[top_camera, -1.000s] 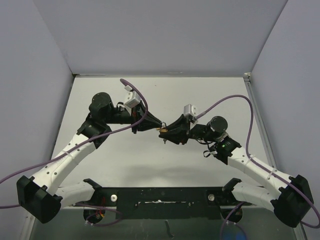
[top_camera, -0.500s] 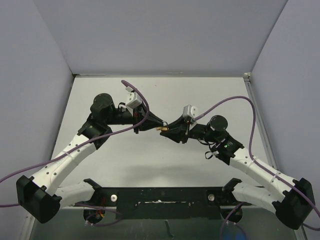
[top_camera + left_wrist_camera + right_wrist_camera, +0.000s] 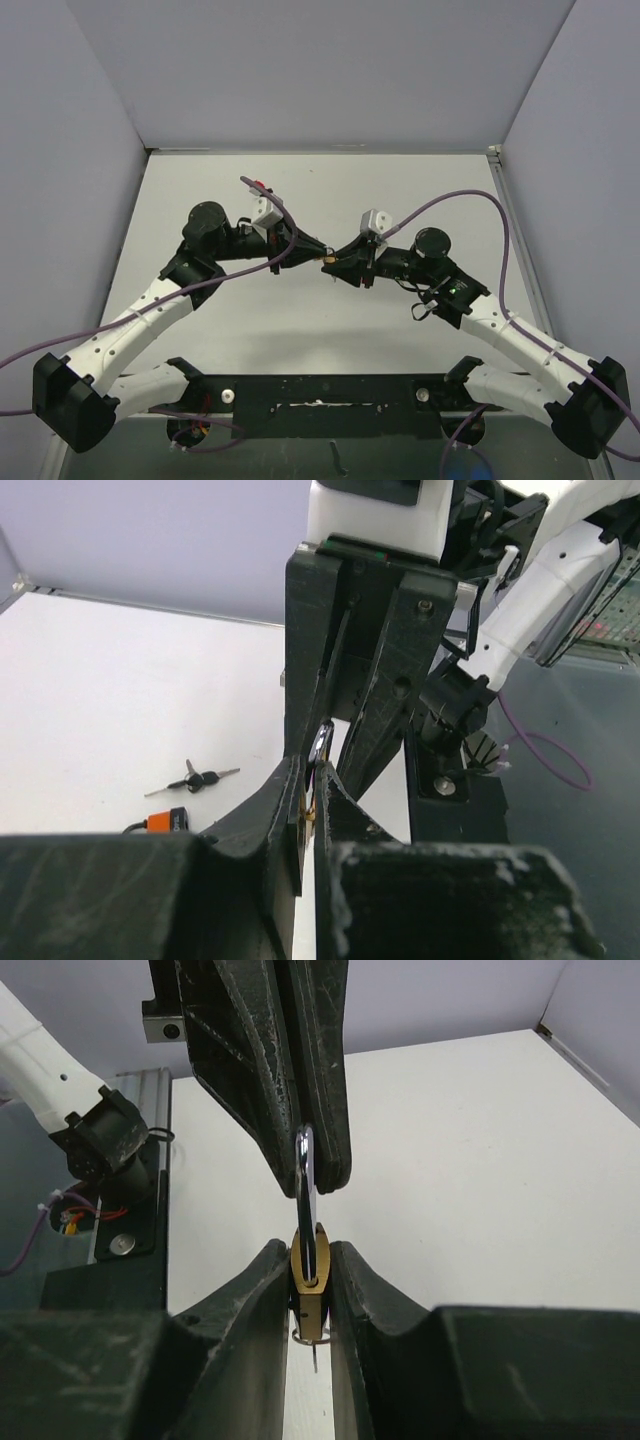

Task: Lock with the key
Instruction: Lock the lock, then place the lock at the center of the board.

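Brass padlock (image 3: 309,1285), chrome shackle (image 3: 304,1175), clamped by right fingers (image 3: 250,1310).

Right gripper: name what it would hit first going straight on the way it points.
The left gripper, almost at once. It sits dead ahead, apparently pinching the top of the padlock that the right gripper holds.

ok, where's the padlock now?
Top view, centre: padlock clamped by its body in the right gripper, its shackle pinched in the left gripper.
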Controlling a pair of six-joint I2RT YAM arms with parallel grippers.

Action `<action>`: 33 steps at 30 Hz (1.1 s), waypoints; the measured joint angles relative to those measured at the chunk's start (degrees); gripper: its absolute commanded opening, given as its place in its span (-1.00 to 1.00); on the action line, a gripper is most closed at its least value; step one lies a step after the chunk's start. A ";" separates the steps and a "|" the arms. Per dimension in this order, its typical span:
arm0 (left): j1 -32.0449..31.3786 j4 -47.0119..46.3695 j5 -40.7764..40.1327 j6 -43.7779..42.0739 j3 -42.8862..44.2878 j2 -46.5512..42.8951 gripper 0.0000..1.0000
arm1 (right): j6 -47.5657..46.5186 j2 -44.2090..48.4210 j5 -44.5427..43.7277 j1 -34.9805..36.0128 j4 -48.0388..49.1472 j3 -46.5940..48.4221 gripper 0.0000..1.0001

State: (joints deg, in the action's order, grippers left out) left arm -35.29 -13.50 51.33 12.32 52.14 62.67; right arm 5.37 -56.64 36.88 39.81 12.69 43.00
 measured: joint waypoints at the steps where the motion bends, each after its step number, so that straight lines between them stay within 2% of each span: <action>1: -0.02 -0.70 -0.20 0.07 -0.52 -0.13 -1.00 | 0.42 0.00 -0.09 -0.02 0.09 0.00 -1.00; 11: -0.48 -10.75 -0.33 3.39 -2.89 -0.66 -1.00 | 5.66 1.51 -0.17 -0.02 5.46 -0.87 -1.00; 16: -0.66 -12.96 -0.37 4.42 -2.91 -0.76 -1.00 | 6.21 1.75 0.15 -0.02 6.80 -0.87 -0.97; 21: -0.68 -11.78 -1.55 5.11 -2.91 -1.64 -1.00 | 6.71 1.84 -0.31 -0.02 6.34 -0.87 -0.11; 24: -0.90 -7.52 -1.90 5.27 -3.10 -2.29 -1.00 | 7.32 2.97 -2.69 -0.39 7.26 -0.35 0.25; 28: -0.79 -3.15 -4.74 5.16 -3.15 -3.87 -1.00 | 7.61 4.70 -5.88 -0.79 7.28 -0.33 0.44; 33: -0.07 -1.57 -9.42 4.50 -3.15 -7.80 -1.00 | 8.22 5.03 -9.09 -0.83 5.53 -1.60 0.45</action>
State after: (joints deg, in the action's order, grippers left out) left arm -35.35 -15.07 41.91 16.82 48.99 54.87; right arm 13.58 -51.62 27.79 38.98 18.22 41.41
